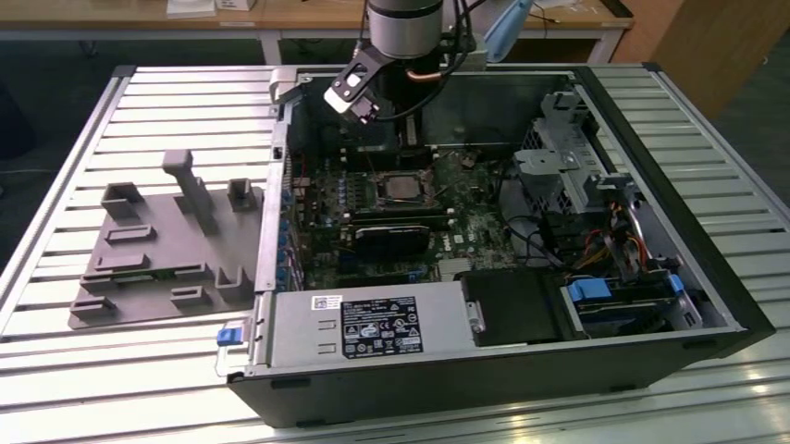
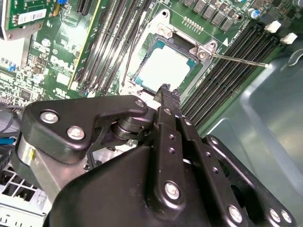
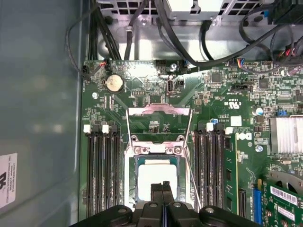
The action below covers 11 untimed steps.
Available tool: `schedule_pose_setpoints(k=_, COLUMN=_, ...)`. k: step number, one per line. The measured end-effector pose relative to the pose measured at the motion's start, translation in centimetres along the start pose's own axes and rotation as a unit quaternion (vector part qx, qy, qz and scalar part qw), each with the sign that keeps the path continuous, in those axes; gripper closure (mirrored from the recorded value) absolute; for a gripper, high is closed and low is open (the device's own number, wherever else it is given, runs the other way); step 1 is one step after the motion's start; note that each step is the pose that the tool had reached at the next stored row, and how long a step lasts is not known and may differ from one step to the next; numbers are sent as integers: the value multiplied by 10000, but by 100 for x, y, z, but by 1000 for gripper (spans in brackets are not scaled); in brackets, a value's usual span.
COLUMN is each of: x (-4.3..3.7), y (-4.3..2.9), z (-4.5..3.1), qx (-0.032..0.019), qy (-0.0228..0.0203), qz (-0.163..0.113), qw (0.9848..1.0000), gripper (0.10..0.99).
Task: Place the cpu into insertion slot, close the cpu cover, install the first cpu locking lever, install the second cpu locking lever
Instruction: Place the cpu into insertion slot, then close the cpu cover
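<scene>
The cpu (image 3: 156,176) (image 2: 166,67), a square chip with a silver-grey top, lies in the insertion slot (image 3: 134,176) (image 2: 142,71) on the green motherboard. In the exterior view the slot (image 1: 401,186) sits mid-board inside the open case. The cpu cover (image 3: 159,111) is a thin metal frame standing swung open off one edge of the slot. A thin wire locking lever (image 2: 239,59) sticks out free from a slot corner, and another lever (image 3: 188,163) runs along the slot's side. My gripper (image 3: 162,189) (image 2: 165,91) (image 1: 398,139) hovers over the chip's edge, fingers shut together on nothing.
Long black memory slots (image 3: 102,175) (image 3: 210,175) flank the socket on both sides. A black card (image 1: 395,236) and a power supply (image 1: 370,328) lie toward the case front, with cables and drive bays (image 1: 593,213) at the exterior view's right. A grey fixture (image 1: 173,250) rests on the table.
</scene>
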<state>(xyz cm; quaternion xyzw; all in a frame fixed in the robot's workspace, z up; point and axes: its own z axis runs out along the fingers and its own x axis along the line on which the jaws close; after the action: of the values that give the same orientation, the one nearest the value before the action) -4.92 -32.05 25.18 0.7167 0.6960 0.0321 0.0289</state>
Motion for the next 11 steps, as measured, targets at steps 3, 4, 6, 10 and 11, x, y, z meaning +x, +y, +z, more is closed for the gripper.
schedule_pose_setpoints(k=3, x=0, y=1, z=-14, qx=0, qy=0, qz=0, qw=10000, gripper=984)
schedule_pose_setpoints(k=4, x=0, y=1, z=-15, qx=0, qy=0, qz=0, qw=10000, gripper=984)
schedule_pose_setpoints(k=6, x=0, y=1, z=-16, qx=0, qy=0, qz=0, qw=10000, gripper=984)
schedule_pose_setpoints(k=10, x=0, y=1, z=-18, qx=0, qy=0, qz=0, qw=10000, gripper=984)
schedule_pose_setpoints(k=11, x=0, y=1, z=-18, qx=0, qy=0, qz=0, qw=10000, gripper=984)
